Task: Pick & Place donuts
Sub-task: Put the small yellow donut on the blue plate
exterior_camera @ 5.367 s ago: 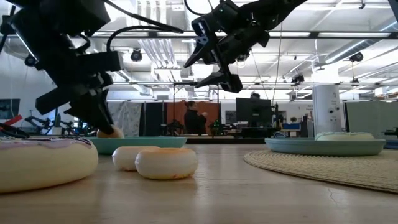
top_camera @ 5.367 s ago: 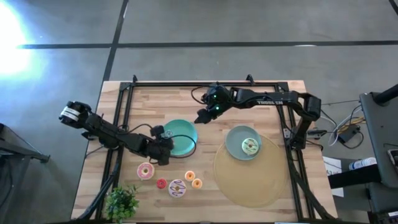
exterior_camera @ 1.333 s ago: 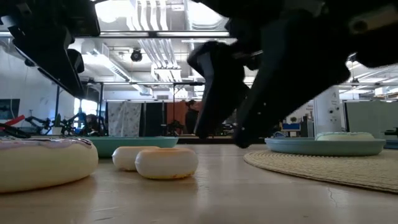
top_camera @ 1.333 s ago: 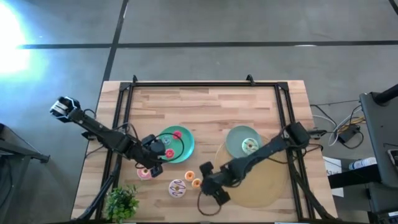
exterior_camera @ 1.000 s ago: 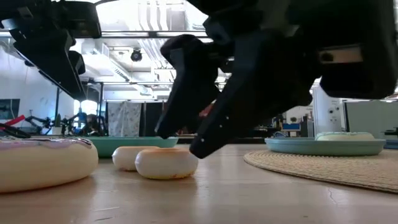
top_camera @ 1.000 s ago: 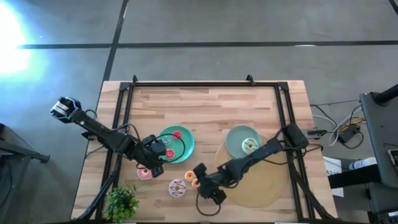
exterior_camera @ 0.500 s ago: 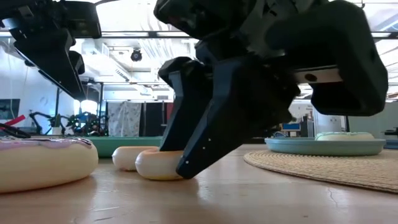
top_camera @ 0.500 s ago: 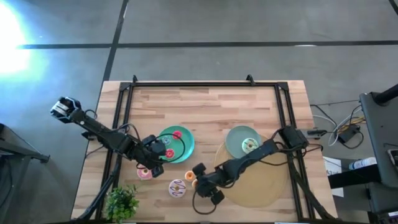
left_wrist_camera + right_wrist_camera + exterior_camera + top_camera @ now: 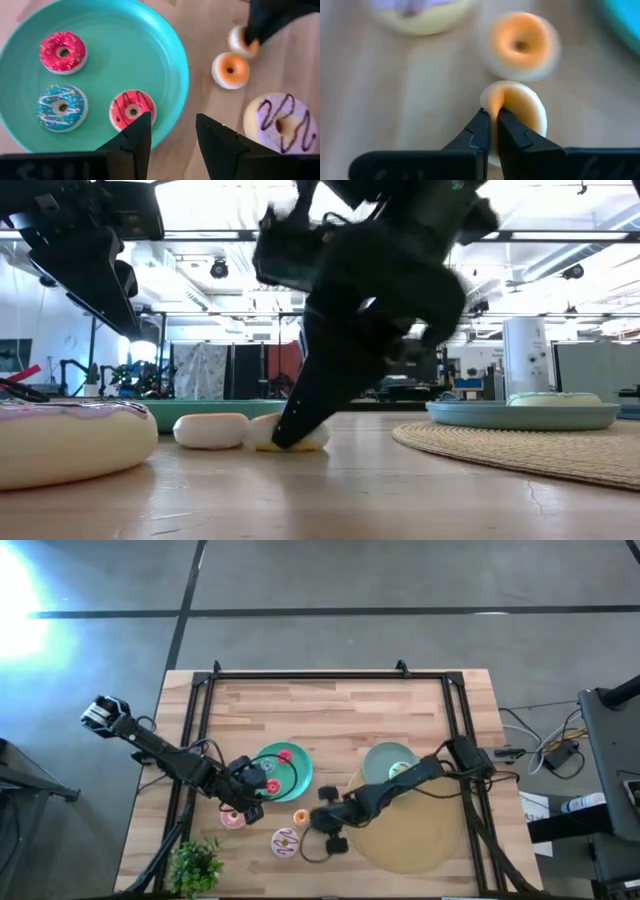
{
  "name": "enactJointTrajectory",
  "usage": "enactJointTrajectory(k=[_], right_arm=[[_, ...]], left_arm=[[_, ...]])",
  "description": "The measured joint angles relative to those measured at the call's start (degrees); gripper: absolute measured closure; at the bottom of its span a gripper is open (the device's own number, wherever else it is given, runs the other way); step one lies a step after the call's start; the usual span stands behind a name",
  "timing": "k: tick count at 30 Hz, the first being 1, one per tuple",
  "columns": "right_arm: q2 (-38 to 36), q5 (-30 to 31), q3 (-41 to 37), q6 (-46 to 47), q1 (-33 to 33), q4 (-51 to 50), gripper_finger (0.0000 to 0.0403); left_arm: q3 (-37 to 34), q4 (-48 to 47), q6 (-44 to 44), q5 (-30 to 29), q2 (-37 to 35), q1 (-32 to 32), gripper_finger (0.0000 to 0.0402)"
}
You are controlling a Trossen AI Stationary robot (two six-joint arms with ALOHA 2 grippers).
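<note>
the right gripper (image 9: 491, 116) is pinching 1 small yellow-orange donut (image 9: 520, 112); the left gripper (image 9: 172, 131) is hovering part-open over the teal plate (image 9: 170, 65).

Pale wooden plank tabletop (image 9: 340, 710): matt, visible grain. Round teal plate (image 9: 165, 55): smooth, hard, slight sheen, looks plastic. Small orange-iced toy donut (image 9: 517, 107) in my right end effector (image 9: 491, 116): matt cream body, smooth. Big white toy donut with purple streaks (image 9: 280, 122): glossy icing. Round woven beige mat (image 9: 540, 448): rough, fibrous. My black fingers (image 9: 135, 137): matt plastic.
</note>
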Motion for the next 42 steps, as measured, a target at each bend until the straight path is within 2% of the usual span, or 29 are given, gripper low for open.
enactJointTrajectory(k=[3,7,10,12,15,19,24,27,29,31,38,42], right_arm=[[-2.67,0.07,-1.05,4.85,-1.34,-0.67,0.0389],[-10.3,-0.05,-4.5,13.03,-3.34,1.0,0.039],[-16.28,3.44,-9.17,22.5,-6.33,4.31,0.039],[-20.4,6.01,-13.12,31.32,-9.45,10.38,0.039],[-25.42,7.08,-20.39,45.59,-14.73,27.67,0.039],[-26.84,10.26,-28.7,62.8,-20.07,48.48,0.039],[-26.1,11.95,-30.59,79.25,-22.46,59.61,0.039],[-24.34,13.69,-28.36,82.73,-22.39,61.03,0.039],[-24.08,14.34,-26.15,82.53,-22.4,60.82,0.039],[-23.82,14.65,-23.88,81.61,-22.46,59.64,0.039],[-23.32,17.71,-19.66,79.39,-22.47,55.19,0.039],[-23.3,17.79,-18.7,79.58,-22.67,50.68,0.039]], left_arm=[[0.0,0.02,0.05,-0.92,0.0,0.0,0.0272],[0.13,0.07,1.03,-2.56,0.0,-0.06,0.0272],[0.92,0.77,3.38,-6.4,-0.02,-0.24,0.0272],[1.75,1.09,5.5,-11.24,-0.04,-0.51,0.0272],[3.26,2.88,10.65,-19.65,-0.04,-0.55,0.0272],[4.25,9.0,19.98,-29.15,-0.07,-0.55,0.0272],[4.24,21.53,38.31,-40.82,0.0,0.36,0.0272],[3.98,29.33,47.52,-38.41,0.05,3.17,0.0272],[3.96,33.82,49.74,-34.49,0.49,5.85,0.0272],[3.93,35.83,50.3,-33.82,0.67,8.34,0.0272],[3.91,38.1,41.59,-33.5,0.68,16.04,0.0271],[3.91,38.68,38.98,-30.99,1.0,18.56,0.027]])
